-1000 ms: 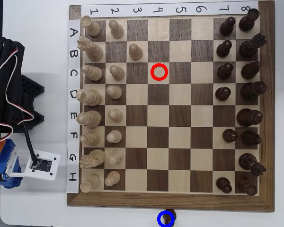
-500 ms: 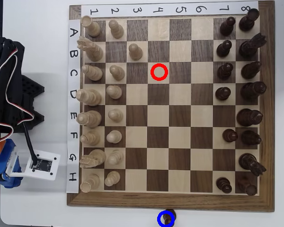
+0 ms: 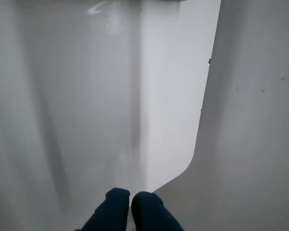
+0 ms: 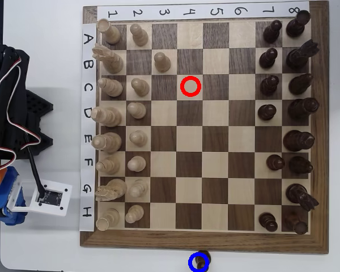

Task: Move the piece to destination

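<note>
Nothing has moved since the earlier overhead frames: pawn, rings, board pieces and my arm all sit in the same places.

Wrist view: my gripper (image 3: pixel 130 199) is at the bottom centre, the two dark fingertips (image 3: pixel 113 204) pressed together with nothing between them. Beyond them only white table (image 3: pixel 86 106), its rounded edge curving up the right side of the frame.

Overhead view: my arm (image 4: pixel 11 130) is folded at the left edge, its white camera mount close beside the board (image 4: pixel 204 241); the fingers cannot be made out here. The pawn (image 4: pixel 200 262) stands off the board, at the bottom centre of the frame just below the board's frame, and the blue ring (image 4: pixel 199 262) circles it. Red ring (image 4: pixel 191 86) sits farther up, on the row C, column 4 square, with no piece in it. Cream pieces (image 4: pixel 137 136) fill the left columns, one advanced to B3. Dark pieces (image 4: pixel 297 139) line the right columns.
</note>
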`<state>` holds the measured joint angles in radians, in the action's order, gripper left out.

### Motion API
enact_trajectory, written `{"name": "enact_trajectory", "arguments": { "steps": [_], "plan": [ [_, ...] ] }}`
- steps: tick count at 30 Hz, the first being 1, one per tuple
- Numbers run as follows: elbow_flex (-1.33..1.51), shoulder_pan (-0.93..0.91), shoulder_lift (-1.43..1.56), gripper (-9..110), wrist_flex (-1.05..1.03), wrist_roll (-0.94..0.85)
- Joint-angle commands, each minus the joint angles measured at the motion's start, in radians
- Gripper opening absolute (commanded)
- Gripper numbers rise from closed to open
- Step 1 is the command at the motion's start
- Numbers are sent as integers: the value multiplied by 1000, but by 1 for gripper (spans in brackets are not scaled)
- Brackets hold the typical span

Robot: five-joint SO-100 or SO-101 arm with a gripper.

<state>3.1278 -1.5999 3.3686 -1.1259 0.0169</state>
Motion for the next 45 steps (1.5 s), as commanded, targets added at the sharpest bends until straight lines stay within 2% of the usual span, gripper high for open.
{"name": "enact_trajectory", "arguments": {
  "steps": [1, 45],
  "plan": [
    [-6, 9, 57, 1, 18, -18],
    [-6, 29, 57, 1, 18, -38]
  ]
}}
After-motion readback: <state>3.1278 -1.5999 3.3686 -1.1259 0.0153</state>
